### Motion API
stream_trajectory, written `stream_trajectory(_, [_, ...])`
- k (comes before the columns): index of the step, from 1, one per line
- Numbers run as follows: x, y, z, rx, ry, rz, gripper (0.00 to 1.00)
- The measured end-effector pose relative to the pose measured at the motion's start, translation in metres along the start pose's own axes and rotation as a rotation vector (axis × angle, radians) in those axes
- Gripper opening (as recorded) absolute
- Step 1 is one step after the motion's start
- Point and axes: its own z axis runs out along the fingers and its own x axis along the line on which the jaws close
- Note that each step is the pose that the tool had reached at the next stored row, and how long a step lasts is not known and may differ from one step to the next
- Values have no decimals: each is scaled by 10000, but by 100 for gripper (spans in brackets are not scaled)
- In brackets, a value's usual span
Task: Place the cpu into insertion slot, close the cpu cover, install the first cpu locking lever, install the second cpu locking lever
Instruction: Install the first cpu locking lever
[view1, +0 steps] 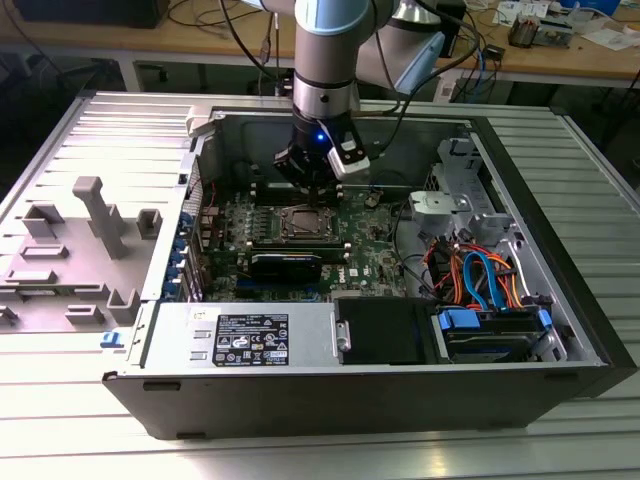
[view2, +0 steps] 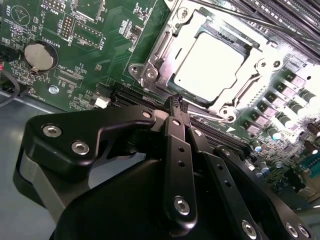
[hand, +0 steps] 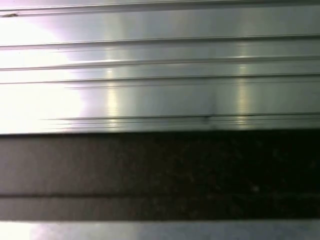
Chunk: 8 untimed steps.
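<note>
Dull grey metal marks the top of the small flat square cpu (view2: 209, 61), which lies seated in the silver-rimmed square insertion slot (view2: 150, 74) just beyond the fingertips. The thin silver frame-shaped cpu cover (view2: 172, 31) appears folded down around it, the chip showing through its cut-out. The black gripper (view2: 176, 101) has its fingers (view2: 173, 114) pressed together, holding nothing, the tips hovering near the socket's nearer edge above the green motherboard (view2: 95, 60). The chip looks light, stiff and fragile underneath, best handled by its edges; the levers are probably thin, springy wire.
</note>
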Motion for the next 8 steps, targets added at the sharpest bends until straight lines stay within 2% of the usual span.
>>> stream_trajectory(8, [-31, 1, 20, -1, -1, 2, 11])
